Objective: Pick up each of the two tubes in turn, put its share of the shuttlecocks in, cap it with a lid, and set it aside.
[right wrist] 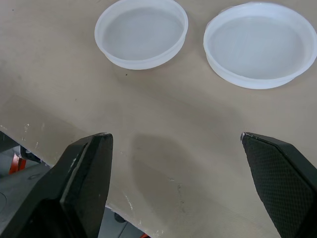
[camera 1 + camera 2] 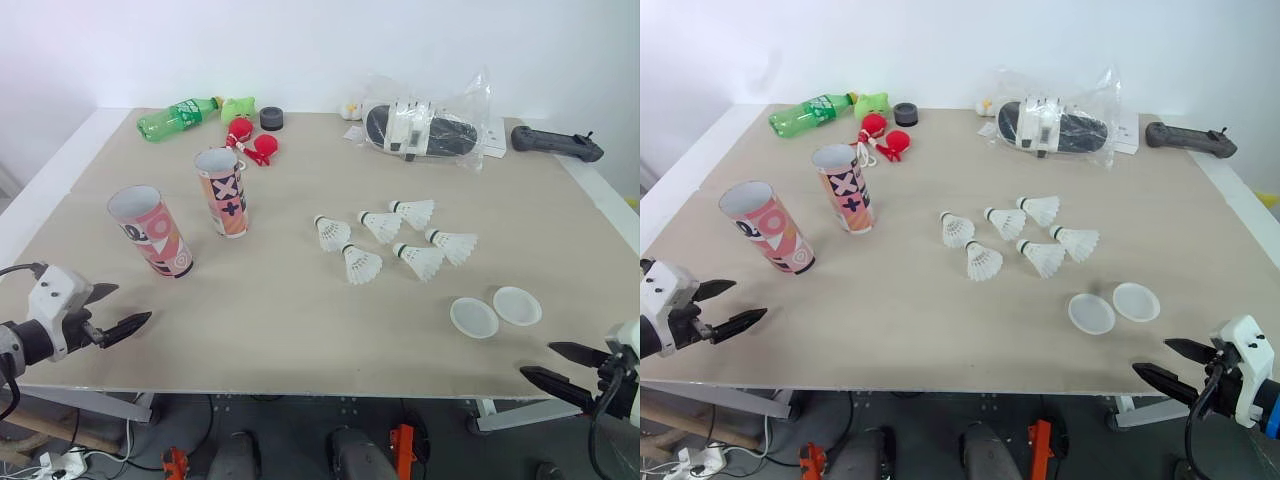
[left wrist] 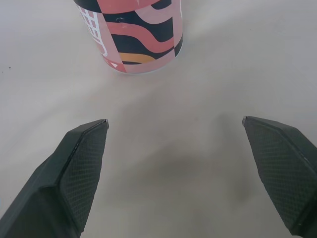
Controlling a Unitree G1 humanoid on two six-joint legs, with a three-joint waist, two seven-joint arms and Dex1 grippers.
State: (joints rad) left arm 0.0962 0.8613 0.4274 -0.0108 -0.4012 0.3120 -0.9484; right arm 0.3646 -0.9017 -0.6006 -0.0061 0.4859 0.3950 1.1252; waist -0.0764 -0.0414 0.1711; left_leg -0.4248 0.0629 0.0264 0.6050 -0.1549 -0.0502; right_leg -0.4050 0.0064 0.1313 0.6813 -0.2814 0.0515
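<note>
Two open pink patterned tubes stand upright at the table's left: the near one and the far one. Several white shuttlecocks lie in a loose group in the middle. Two white lids rest side by side at the front right. My left gripper stands open at the front left edge, short of the near tube. At the front right edge my right gripper is open, just short of the lids.
Along the far edge lie a green bottle, a red toy, a black roll, a plastic bag with a dark object and a black controller. The beige table stretches out ahead of both grippers.
</note>
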